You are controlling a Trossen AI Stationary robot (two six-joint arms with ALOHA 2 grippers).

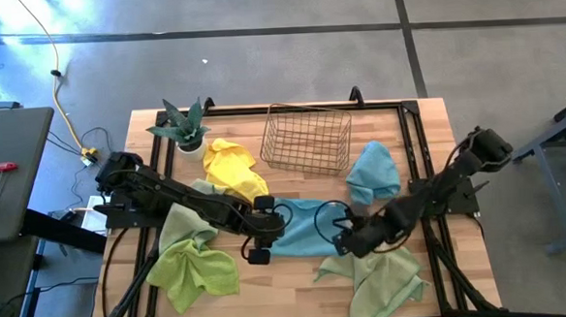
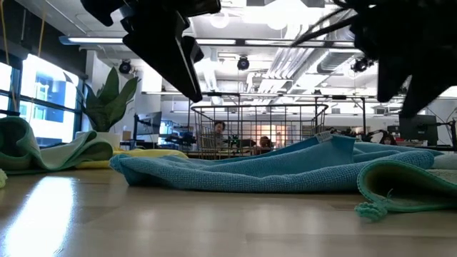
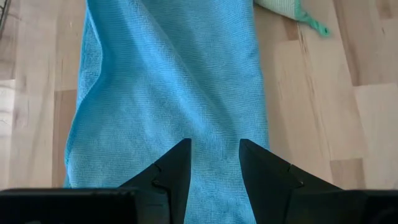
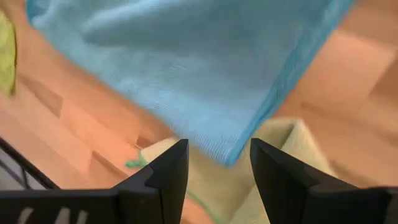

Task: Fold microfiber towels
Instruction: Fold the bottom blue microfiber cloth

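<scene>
Left gripper (image 3: 214,163) fingers parted, a gap between them, nothing pinched; blue towel (image 3: 168,106) lies flat under them on the table (image 3: 323,118); a corner of a sage towel (image 3: 292,11) shows beyond it; right gripper (image 4: 219,163) fingers also apart, nothing between them; a corner of the blue towel hangs or lies just ahead of the tips, over pale sage cloth. From above: left gripper (image 1: 259,247) sits at the blue towel's (image 1: 301,225) left edge, right gripper (image 1: 350,240) at its right edge, the towel spread between the two near table centre; both arms reach inward from the table's sides. Sage towel (image 1: 379,278) lies at the front right, touching or just under the blue one's corner; lime towel (image 1: 192,270) bunched at front left; another pale green cloth (image 1: 182,225) just behind it, partly under the left arm; yellow towel (image 1: 233,169) crumpled behind the left arm, near the plant (image 1: 182,127); second blue towel (image 1: 373,171) heaped right of the basket (image 1: 307,138), which stands at the back centre. Low view: blue towel (image 2: 271,168) lies low and rumpled across the wood, one fold raised at right.
</scene>
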